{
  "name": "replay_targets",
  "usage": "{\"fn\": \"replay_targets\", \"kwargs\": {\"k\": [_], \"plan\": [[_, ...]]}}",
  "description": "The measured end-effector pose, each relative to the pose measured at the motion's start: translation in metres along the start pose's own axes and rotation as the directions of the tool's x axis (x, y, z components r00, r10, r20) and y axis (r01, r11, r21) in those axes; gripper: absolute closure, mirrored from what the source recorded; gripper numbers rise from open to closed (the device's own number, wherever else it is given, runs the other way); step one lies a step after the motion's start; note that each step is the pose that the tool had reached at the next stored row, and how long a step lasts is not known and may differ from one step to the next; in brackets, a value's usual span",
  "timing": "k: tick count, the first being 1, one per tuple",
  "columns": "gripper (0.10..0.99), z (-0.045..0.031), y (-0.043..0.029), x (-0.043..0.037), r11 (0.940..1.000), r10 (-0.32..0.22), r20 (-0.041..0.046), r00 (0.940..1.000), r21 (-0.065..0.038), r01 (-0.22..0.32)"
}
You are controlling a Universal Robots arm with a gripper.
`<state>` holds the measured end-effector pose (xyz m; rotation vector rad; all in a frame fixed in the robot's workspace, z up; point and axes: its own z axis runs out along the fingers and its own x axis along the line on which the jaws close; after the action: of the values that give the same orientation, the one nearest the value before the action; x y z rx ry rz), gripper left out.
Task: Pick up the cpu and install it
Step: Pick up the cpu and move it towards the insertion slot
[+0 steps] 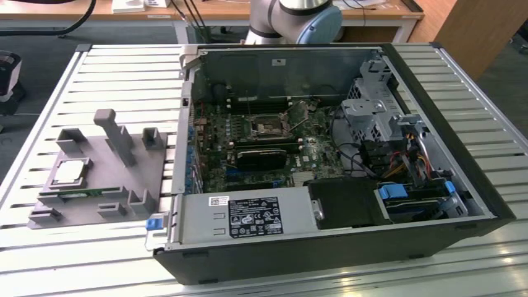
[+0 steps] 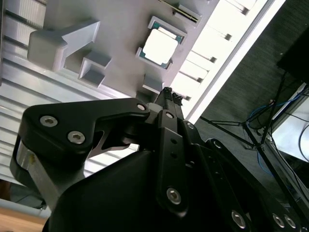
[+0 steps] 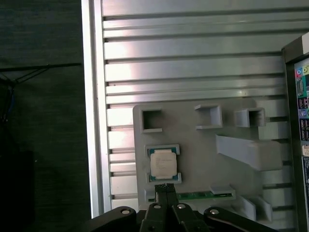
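Well, the grey fixture (image 1: 123, 176) lies on the slatted table (image 1: 123, 68) beside the open computer case (image 1: 330, 253). The cpu (image 1: 73, 170) sits in 1 recess, top uncovered (a green memory stick (image 3: 200, 195) just beside). In the first wrist view the gripper (image 3: 166, 185) hangs over it, fingers pressed together, empty.

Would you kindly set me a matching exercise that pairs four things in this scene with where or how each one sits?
Things:
1. cpu
2. memory stick
3. computer case
4. gripper

States:
A. side open, motherboard exposed
B. shut, holding nothing, pointing down at the fixture
C. in a square pocket of the grey fixture
D. in a long narrow slot beside that pocket

Pairs: 1-C; 2-D; 3-A; 4-B
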<state>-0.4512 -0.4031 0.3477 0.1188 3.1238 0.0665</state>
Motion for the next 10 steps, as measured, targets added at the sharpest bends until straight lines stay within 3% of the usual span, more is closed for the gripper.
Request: {"fn": "replay_targets", "kwargs": {"k": [10], "plan": [[0.98, 0.0115, -0.0007, 0.0001, 1.0, 0.0, -0.0037, 1.0, 0.0, 0.0]]}}
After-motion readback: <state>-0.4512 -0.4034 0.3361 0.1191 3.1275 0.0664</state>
